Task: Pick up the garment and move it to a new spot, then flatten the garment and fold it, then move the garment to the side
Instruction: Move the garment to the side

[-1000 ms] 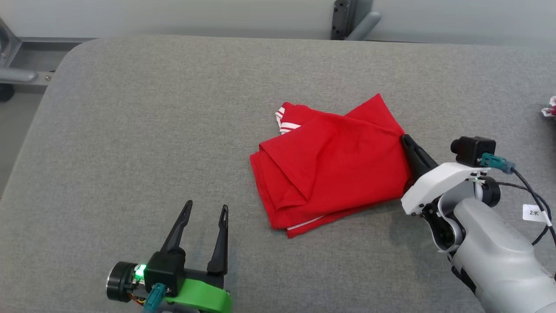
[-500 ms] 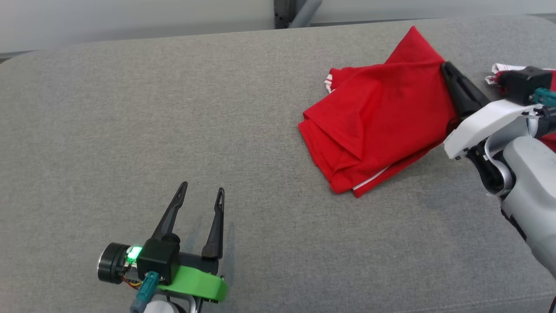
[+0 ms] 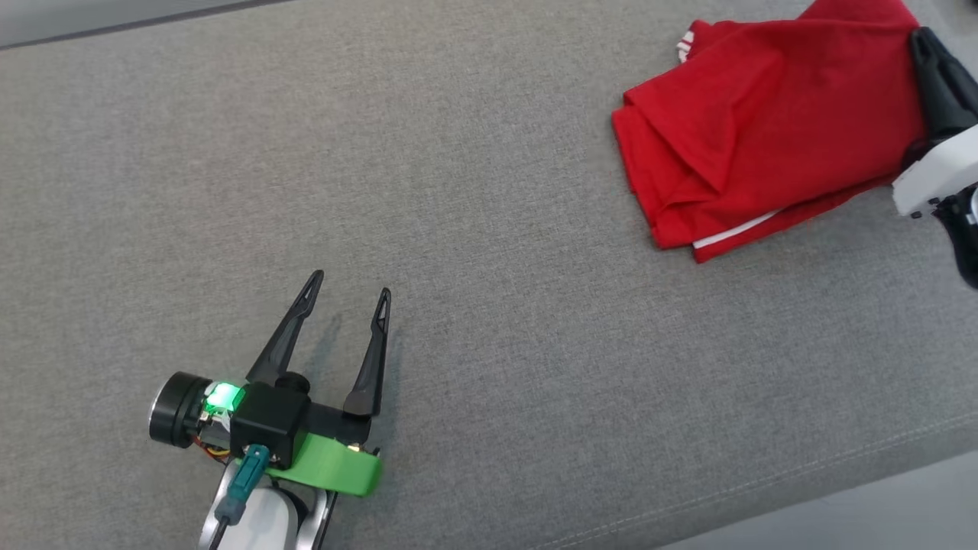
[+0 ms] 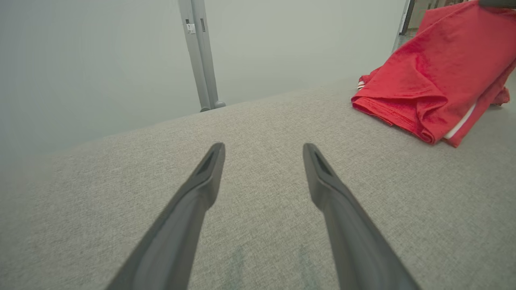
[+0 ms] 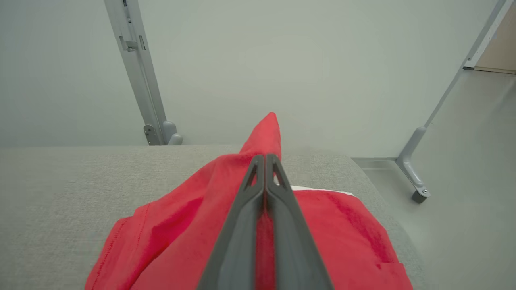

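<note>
I count two red garments on my screens, the nearer one folded over itself into several layers. It sits at the far right of the grey padded table [image 3: 489, 229] in the head view. One white stripe runs along its near hem, and a bit of white banding shows at its far corner.

Two grippers are in play. The right gripper [image 3: 922, 40] is at the garment's right edge. From its own wrist camera I see both dark fingers pressed flat together with red cloth pinched between them [image 5: 264, 158], so it is clamped on the garment [image 5: 173, 225]. One corner of the cloth pokes up past the fingertips.

In the left wrist view the garment [image 4: 435, 80] slopes up toward that grip, while its lower folds rest on the table.

The left gripper [image 3: 351, 284] is near the lower left of the head view, well apart from the garment. Its two fingers are spread wide over bare fabric with nothing between them [image 4: 263, 147].

Behind the table, the right wrist view gives me two grey frame posts against a pale wall: one upright post [image 5: 137, 72] and one slanted post [image 5: 443, 108].
</note>
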Motion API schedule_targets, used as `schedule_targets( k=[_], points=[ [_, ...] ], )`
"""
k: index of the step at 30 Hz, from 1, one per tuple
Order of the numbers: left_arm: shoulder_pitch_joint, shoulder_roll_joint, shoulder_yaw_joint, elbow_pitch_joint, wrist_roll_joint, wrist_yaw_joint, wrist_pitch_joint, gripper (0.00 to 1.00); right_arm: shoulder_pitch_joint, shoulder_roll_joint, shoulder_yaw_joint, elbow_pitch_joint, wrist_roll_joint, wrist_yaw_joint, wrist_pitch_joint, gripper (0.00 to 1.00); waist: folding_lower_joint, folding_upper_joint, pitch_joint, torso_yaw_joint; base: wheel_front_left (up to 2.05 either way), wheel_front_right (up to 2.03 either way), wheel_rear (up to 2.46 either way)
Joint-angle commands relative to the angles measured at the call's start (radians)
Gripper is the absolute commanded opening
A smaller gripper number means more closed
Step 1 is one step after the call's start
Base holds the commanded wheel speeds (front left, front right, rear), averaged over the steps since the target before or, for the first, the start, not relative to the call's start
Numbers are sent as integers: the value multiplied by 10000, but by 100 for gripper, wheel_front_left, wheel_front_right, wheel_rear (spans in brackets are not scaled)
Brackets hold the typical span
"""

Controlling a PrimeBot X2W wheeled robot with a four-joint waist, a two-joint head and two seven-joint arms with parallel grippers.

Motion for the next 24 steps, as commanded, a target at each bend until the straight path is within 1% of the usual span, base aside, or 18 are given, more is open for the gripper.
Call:
schedule_targets(
  k=[1,8,14,17,18,19,20,21,22,24],
  points=[
    [-198,155,1,-38,94,-64,-23,100,-140,-138,-261,149,-130,-2,-83,0,0,-1,618,-571,0,0,0],
    [-404,447,-119,-143,222,-151,-24,100,-563,-270,-1363,1236,-428,-2,-156,0,0,-1,1282,-749,0,0,0],
    [-706,635,-297,-197,267,-209,-24,100,-1179,-237,-2290,2343,-1000,-4,-168,0,0,-1,1775,-611,0,0,0],
    [-854,680,-358,-154,225,-239,-24,100,-1385,-203,-2810,3067,-1440,-4,-171,0,0,-1,1895,-490,0,0,0],
    [-854,680,-358,-154,225,-239,-24,100,-1385,-203,-2810,3067,-1440,-4,-171,0,0,-1,1895,-490,0,0,0],
    [-900,676,-376,-118,206,-230,-24,100,-1455,-184,-2979,3405,-1641,-5,-172,0,0,-1,1901,-440,0,0,0],
    [-949,654,-392,-99,190,-232,-24,100,-1541,-160,-3108,3663,-1856,-5,-172,18,0,-1,1889,-384,0,0,0],
    [-996,613,-404,-73,170,-217,-24,100,-1632,-148,-3258,3922,-2114,-5,-173,74,0,-1,1863,-322,0,0,0],
    [-1029,564,-409,-45,144,-190,-24,100,-1680,-104,-3402,4168,-2349,-5,-173,100,0,-1,1820,-261,0,0,0],
    [-1045,457,-444,24,111,-158,-24,100,-1714,-80,-3723,4443,-2957,-5,-174,100,0,-1,1680,-128,0,0,0]
  ],
)
